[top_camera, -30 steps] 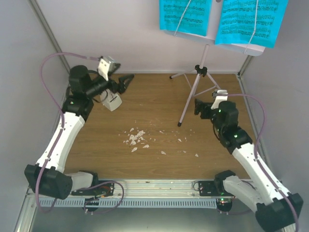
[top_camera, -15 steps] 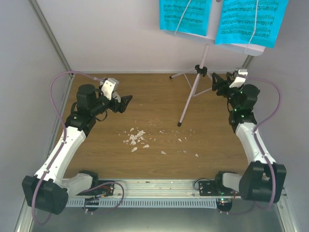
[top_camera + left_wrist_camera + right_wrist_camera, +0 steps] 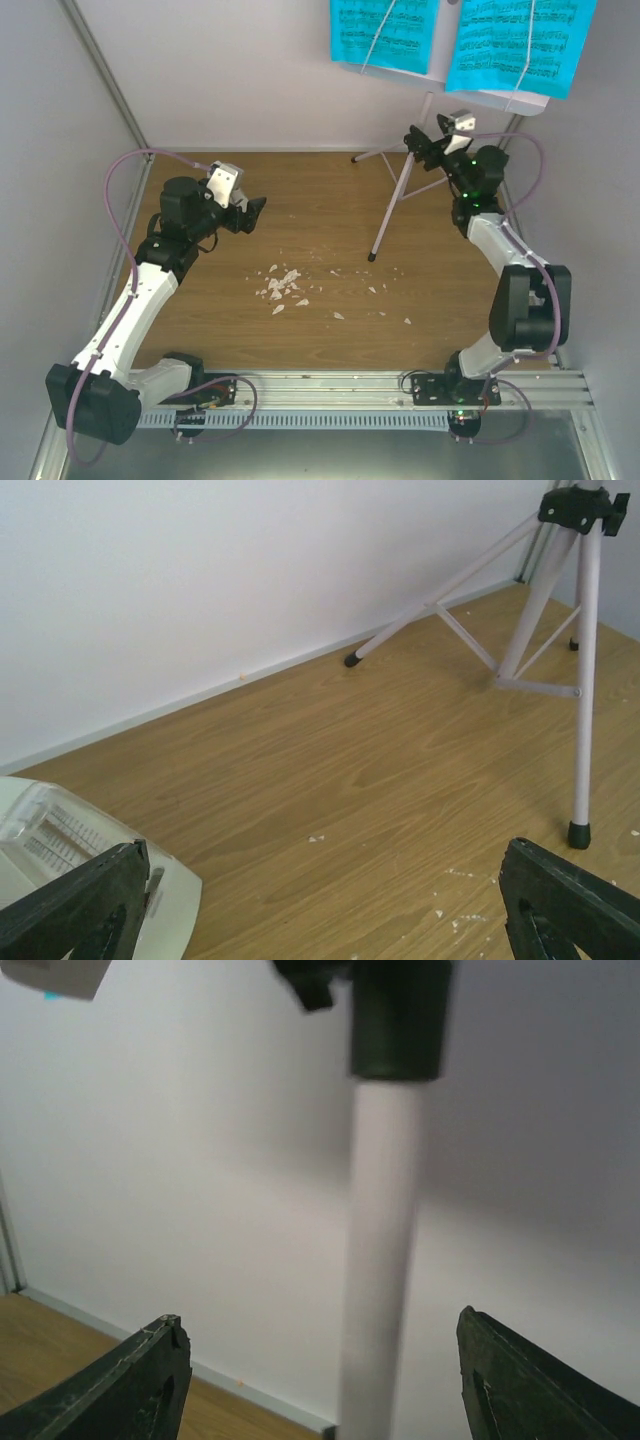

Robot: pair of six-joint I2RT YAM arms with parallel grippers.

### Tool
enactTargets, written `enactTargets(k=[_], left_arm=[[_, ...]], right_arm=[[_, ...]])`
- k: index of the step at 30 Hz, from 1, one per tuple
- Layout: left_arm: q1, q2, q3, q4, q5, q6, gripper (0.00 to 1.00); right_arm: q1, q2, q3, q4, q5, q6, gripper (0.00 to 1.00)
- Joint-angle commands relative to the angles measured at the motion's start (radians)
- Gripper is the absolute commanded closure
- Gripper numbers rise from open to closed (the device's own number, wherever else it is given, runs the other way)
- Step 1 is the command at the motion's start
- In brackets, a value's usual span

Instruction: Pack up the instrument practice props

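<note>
Right tool [image 3: 318, 1325] open, straddling pole of the pale pink-white tripod music stand [image 3: 385, 1240], frame centre. Centre it in the gap before closing. Left tool [image 3: 322, 852] open, empty.

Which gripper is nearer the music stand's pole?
Right. The right gripper is at the music stand pole, its fingers open on either side with gaps showing. The left gripper is across the table, by the metronome.

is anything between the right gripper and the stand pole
Nothing visible. In the right wrist view the pole stands between the open fingers of the right gripper, with only bare wall and table top showing in the gaps.
</note>
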Motion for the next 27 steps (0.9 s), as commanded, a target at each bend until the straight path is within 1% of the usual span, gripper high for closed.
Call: enactTargets(k=[1, 3, 6, 10, 15, 17, 19, 21, 23, 27], left_arm=[[-0.003, -0.012, -0.011, 0.02, -0.053, 0.026, 0.05], [-0.002, -0.014, -0.013, 0.021, -0.051, 0.028, 0.05], [-0.002, -0.011, -0.015, 0.021, -0.059, 0.031, 0.05], [-0.003, -0.002, -0.013, 0.019, -0.065, 0.033, 0.04], [-0.003, 0.005, -0.013, 0.018, -0.054, 0.023, 0.04], [-0.003, 0.008, -0.013, 0.018, -0.05, 0.023, 0.04], [-0.003, 0.012, -0.013, 0.017, -0.052, 0.024, 0.04], [-0.003, 0.016, -0.013, 0.016, -0.056, 0.023, 0.04], [-0.003, 0.019, -0.013, 0.015, -0.055, 0.022, 0.04], [-0.003, 0.024, -0.013, 0.016, -0.05, 0.015, 0.04]], right_arm=[[0.056, 0.091, 0.051, 0.083, 0.08, -0.052, 0.26], [0.057, 0.117, 0.052, 0.112, 0.118, -0.035, 0.27], [0.058, 0.136, 0.039, 0.161, 0.136, -0.03, 0.28], [0.058, 0.17, 0.074, 0.15, 0.141, -0.05, 0.29], [0.061, 0.205, 0.119, 0.153, 0.157, -0.062, 0.35], [0.064, 0.221, 0.139, 0.154, 0.158, -0.067, 0.39], [0.068, 0.235, 0.157, 0.153, 0.157, -0.072, 0.44], [0.073, 0.244, 0.17, 0.153, 0.157, -0.075, 0.53], [0.077, 0.248, 0.181, 0.145, 0.149, -0.068, 0.65], [0.084, 0.233, 0.165, 0.157, 0.117, -0.055, 0.79]])
